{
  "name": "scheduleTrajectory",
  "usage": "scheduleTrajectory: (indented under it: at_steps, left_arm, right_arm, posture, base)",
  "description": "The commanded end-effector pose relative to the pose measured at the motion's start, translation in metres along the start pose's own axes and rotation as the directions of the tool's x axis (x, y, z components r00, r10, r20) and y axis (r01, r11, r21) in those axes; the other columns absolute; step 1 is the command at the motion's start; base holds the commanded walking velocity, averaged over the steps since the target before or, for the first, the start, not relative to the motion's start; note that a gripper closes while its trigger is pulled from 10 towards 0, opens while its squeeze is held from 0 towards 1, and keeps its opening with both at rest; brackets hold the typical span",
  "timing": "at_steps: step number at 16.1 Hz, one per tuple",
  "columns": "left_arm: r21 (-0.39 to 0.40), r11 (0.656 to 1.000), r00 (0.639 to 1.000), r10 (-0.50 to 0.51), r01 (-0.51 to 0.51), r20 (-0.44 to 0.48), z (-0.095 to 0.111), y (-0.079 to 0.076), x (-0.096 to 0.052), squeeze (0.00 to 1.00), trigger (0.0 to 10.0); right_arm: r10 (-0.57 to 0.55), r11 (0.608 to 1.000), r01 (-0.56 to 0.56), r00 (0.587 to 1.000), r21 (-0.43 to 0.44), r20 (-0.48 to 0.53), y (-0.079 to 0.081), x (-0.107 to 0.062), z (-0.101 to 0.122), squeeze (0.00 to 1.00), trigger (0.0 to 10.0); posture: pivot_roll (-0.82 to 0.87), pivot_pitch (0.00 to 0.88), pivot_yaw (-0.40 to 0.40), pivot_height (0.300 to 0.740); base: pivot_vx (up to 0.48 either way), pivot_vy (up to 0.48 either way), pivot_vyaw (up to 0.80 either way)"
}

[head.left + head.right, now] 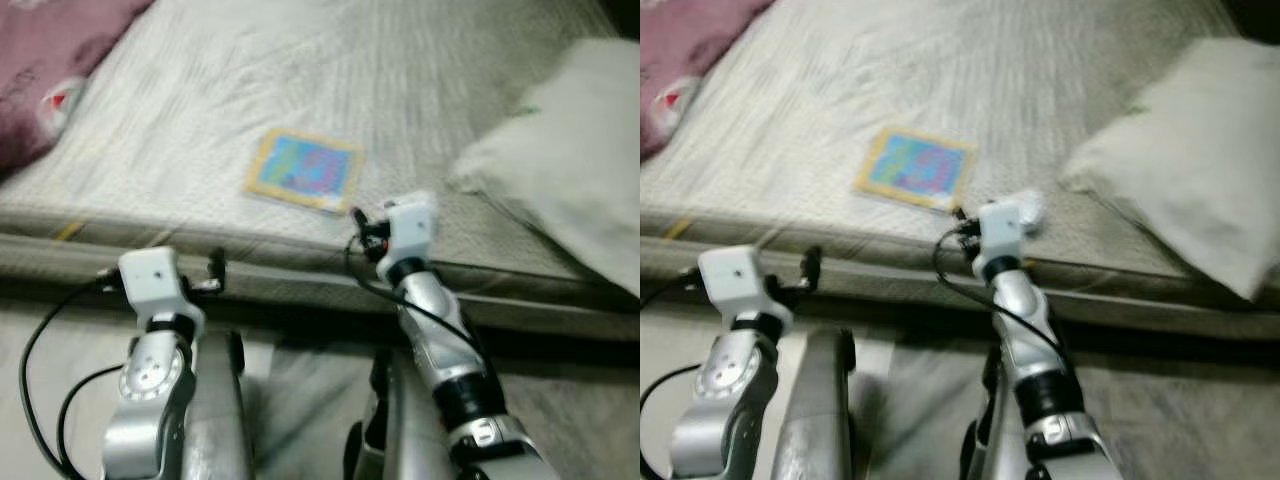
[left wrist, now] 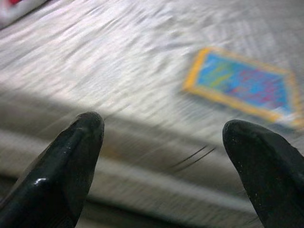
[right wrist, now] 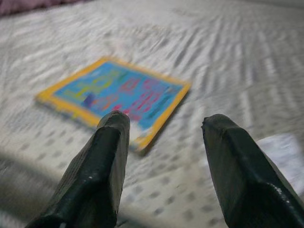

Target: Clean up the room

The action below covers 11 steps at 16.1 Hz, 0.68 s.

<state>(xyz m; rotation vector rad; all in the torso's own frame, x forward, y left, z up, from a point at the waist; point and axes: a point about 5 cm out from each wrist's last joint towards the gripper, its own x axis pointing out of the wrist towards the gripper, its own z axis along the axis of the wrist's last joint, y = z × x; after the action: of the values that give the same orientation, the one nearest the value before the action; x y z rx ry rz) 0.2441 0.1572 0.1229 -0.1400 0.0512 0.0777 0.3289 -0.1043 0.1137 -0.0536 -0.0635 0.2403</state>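
Note:
A thin book [image 1: 305,171] with a yellow border and a blue cover lies flat on the grey mattress [image 1: 300,70], near its front edge. My right gripper [image 3: 164,142] is open just short of the book [image 3: 116,92], at its near right corner, over the mattress edge. In the head views that arm's white wrist [image 1: 410,225] sits right beside the book. My left gripper [image 2: 164,142] is open too, held in front of the mattress edge, with the book [image 2: 242,85] farther in and to its right. Nothing is held.
A white pillow [image 1: 570,150] lies on the bed's right side. A dusky pink blanket [image 1: 50,60] with a small red and white item [image 1: 58,100] covers the far left corner. The bed's grey side rail [image 1: 300,280] runs across below the mattress.

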Motion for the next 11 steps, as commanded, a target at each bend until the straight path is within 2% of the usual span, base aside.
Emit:
scheduleTrajectory:
  at_steps: [1, 2, 9, 11]
  left_arm:
    - [-0.013, 0.999, 0.999, -0.030, 0.030, -0.011, -0.003, -0.007, -0.002, 0.00, 10.0]
    - [-0.006, 1.000, 1.000, -0.023, 0.023, -0.014, -0.004, -0.006, -0.002, 0.00, 10.0]
    - [-0.006, 1.000, 1.000, 0.002, -0.002, -0.029, -0.009, -0.008, -0.006, 0.00, 10.0]
    - [-0.005, 1.000, 0.999, 0.008, -0.008, -0.035, -0.010, -0.008, -0.007, 0.00, 10.0]
  right_arm:
    - [-0.028, 1.000, 0.028, 1.000, -0.002, -0.013, -0.009, -0.003, -0.002, 0.00, 10.0]
    - [-0.027, 1.000, 0.027, 1.000, -0.002, -0.014, -0.009, -0.003, -0.002, 0.00, 10.0]
    - [-0.036, 0.999, 0.035, 0.999, -0.037, -0.034, -0.018, 0.001, -0.004, 0.00, 10.0]
    - [-0.010, 0.999, 0.008, 0.998, -0.049, -0.055, -0.020, 0.004, -0.005, 0.00, 10.0]
  posture:
    - [0.24, 0.162, -0.068, 0.516]
    - [0.24, 0.164, -0.069, 0.516]
    - [0.24, 0.182, -0.072, 0.516]
    - [0.24, 0.190, -0.073, 0.516]
  base:
    - [0.341, 0.000, 0.00]
    - [0.281, 0.000, 0.00]
    - [0.000, 0.000, 0.00]
    - [0.000, 0.000, 0.00]
